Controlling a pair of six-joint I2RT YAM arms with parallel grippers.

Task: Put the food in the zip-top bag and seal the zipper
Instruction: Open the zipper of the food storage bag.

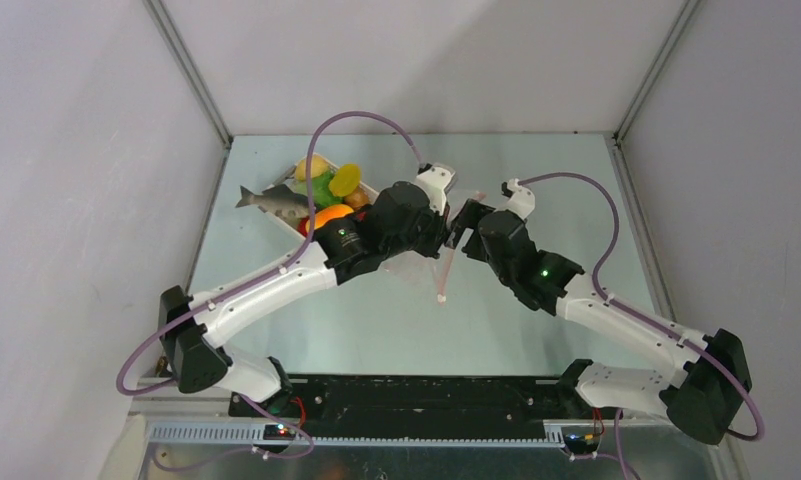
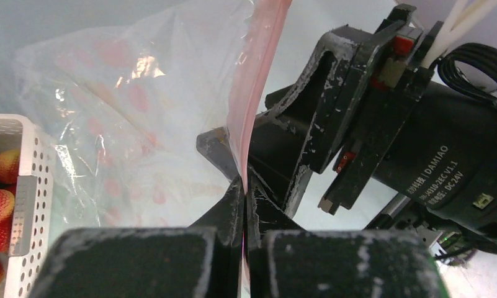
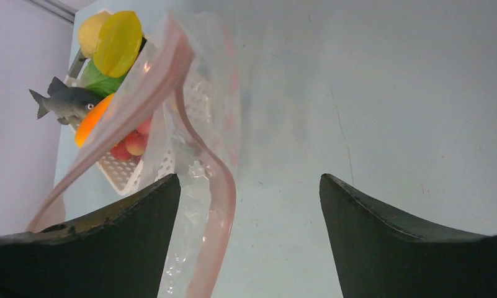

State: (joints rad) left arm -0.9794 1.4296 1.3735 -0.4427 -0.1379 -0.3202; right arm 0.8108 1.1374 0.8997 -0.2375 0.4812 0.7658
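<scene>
Heaped in the basket (image 2: 33,186) on the worktop (image 1: 396,320), the food (image 1: 321,190). Just right of the basket, the zip-top bag (image 2: 121,118), zipper (image 2: 253,74) running far-to-near, clamped tight in the left end effector (image 2: 242,186). Farther right of the basket, the right end effector (image 3: 249,186), spread wide, zipper passing unclamped between its fingers.

Looks like a robotics lab test cell: bare grey panel walls (image 1: 76,150) on metal struts (image 1: 188,70) beyond the jaws, a pale table (image 1: 376,325) beneath them, and a black mounting plate (image 1: 426,395) and loose purple cables (image 1: 366,114) behind.
</scene>
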